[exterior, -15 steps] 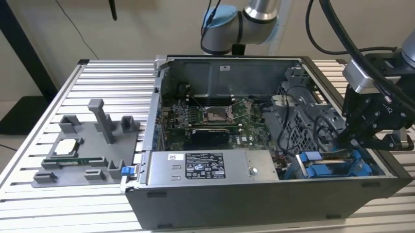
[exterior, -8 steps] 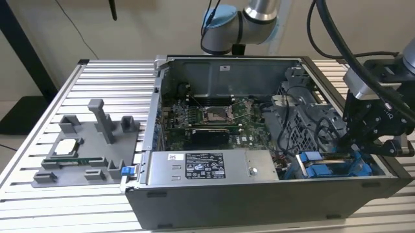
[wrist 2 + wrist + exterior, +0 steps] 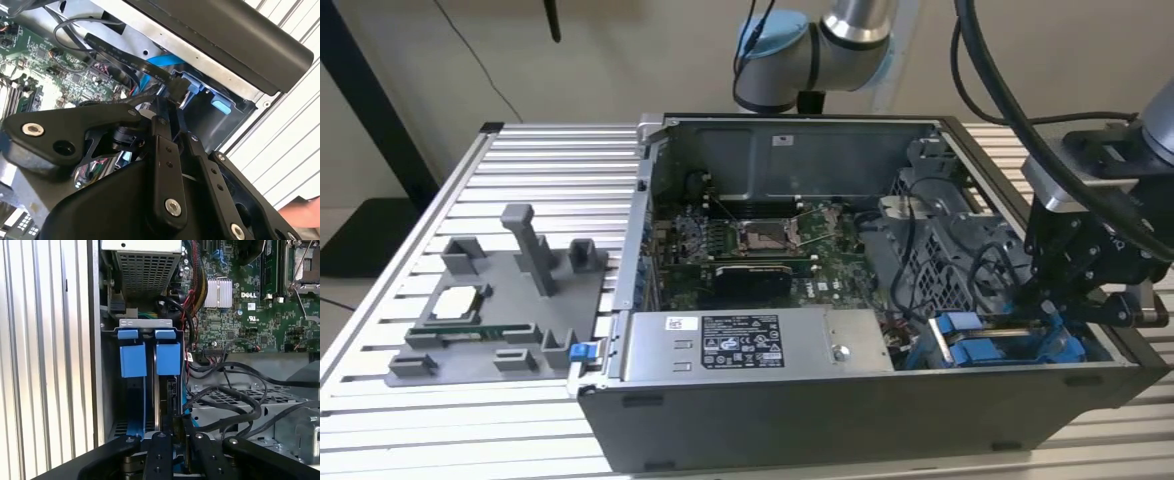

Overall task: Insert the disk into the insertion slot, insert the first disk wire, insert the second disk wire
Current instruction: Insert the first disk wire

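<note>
Lying beside the gripper [image 3: 175, 127] is a black wire [image 3: 131, 61].

Claw [image 3: 1051, 312] at blue carriers [image 3: 991, 349]; computer case [image 3: 761, 405] open.

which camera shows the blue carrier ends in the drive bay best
The first wrist view: both bright blue plastic carrier ends face it side by side in the grey metal drive bay. In the exterior view the black gripper partly covers them; the second wrist view catches blue slivers behind black cables.
</note>
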`<move>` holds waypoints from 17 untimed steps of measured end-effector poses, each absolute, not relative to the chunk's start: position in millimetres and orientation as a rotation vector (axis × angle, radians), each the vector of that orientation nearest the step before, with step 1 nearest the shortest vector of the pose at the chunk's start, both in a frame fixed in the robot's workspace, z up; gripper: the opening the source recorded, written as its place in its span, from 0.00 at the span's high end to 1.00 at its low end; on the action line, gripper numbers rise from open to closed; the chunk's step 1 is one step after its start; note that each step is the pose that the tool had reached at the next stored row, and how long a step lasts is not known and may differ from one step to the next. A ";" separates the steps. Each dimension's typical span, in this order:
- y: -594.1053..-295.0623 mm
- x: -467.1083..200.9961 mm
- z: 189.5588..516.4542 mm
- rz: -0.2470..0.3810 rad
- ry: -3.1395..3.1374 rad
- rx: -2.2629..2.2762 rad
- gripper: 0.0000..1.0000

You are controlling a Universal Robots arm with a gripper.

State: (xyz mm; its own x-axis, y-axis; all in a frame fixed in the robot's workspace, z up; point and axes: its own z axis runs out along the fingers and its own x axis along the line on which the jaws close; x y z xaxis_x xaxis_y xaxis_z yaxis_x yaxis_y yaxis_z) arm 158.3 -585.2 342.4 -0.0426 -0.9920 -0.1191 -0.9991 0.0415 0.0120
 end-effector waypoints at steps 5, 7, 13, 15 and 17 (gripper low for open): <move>-584.7 158.3 340.9 0.138 2.209 -2.117 1.00; -584.7 158.3 340.4 0.138 2.209 -2.117 1.00; -584.7 159.2 337.1 0.137 2.209 -2.117 1.00; -584.7 159.6 336.3 0.138 2.209 -2.117 1.00; -584.7 159.6 335.1 0.137 2.209 -2.117 1.00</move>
